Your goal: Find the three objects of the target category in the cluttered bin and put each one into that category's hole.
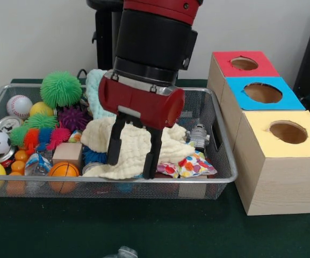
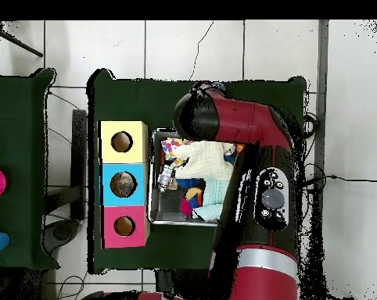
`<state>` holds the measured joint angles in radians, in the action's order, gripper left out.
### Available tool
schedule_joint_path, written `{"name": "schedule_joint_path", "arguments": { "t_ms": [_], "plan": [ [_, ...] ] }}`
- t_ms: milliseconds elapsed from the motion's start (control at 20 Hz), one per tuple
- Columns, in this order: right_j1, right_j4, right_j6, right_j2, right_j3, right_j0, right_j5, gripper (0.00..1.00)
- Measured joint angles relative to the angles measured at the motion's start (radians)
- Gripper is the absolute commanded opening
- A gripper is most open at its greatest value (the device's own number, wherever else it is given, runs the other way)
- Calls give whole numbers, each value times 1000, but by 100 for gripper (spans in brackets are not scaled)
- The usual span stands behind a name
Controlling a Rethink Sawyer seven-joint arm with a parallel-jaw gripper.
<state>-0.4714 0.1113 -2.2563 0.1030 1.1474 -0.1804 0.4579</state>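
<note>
A small clear plastic bottle [image 1: 199, 135] still lies in the wire-mesh bin [image 1: 225, 161], just right of the cream cloth [image 1: 133, 148] where the tool [image 1: 132, 161] hangs, prongs spread and empty. Right of the bin, the blue-faced box's hole [image 1: 262, 93] awaits; nothing visibly delivered.

Front view; overhead view; shared bin [image 1: 219, 134] [image 2: 154, 176]

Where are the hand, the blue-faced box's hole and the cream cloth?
hand [image 1: 134, 156], front view, gap between its two black fingertips.
blue-faced box's hole [image 1: 262, 93], front view, middle of the opening.
cream cloth [image 1: 132, 144], front view, folds between the fingers.
</note>
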Motion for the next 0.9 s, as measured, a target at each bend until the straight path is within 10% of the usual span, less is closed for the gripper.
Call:
{"name": "schedule_joint_path", "arguments": {
  "t_ms": [900],
  "plan": [
    [73, 138, 0, -133, -2, -118, -233, 100]
  ]
}}
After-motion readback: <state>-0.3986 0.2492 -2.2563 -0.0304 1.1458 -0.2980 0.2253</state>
